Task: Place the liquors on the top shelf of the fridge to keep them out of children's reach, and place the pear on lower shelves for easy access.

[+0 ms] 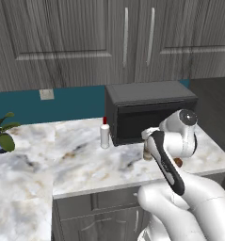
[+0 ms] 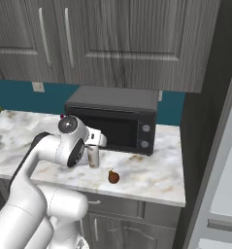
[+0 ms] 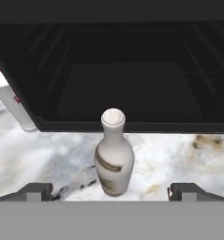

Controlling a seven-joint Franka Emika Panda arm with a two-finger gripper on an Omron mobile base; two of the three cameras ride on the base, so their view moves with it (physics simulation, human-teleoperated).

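I have the pincer (image 3: 111, 191) spread wide and holding nothing, lined up on the pale slim-necked liquor bottle with the brownish label (image 3: 113, 157), which stands upright on the marbled white bench (image 3: 52, 159) just in front of the black microwave (image 3: 118, 70). In the hand view the bottle sits between my two dark fingertips (image 3: 36, 191), a little beyond them, so I judge this as the approach to the first pickup: none of the liquors is in the fridge yet.

The next move calls for easing forward until the tips flank the bottle's belly, then closing gently; the body is rounded and narrow at the base, so a push off centre could tip it against the microwave.

The white bottle with the red cap (image 1: 104, 133) stands further left, near the microwave's left corner. The small brown-orange pear (image 2: 113, 177) lies on the bench to the right of the arm, well apart from both bottles.

From the left base view my own arm covers most of the pale bottle. The fridge (image 2: 219, 185) is cut off at the right edge, so I cannot make out its shelves.
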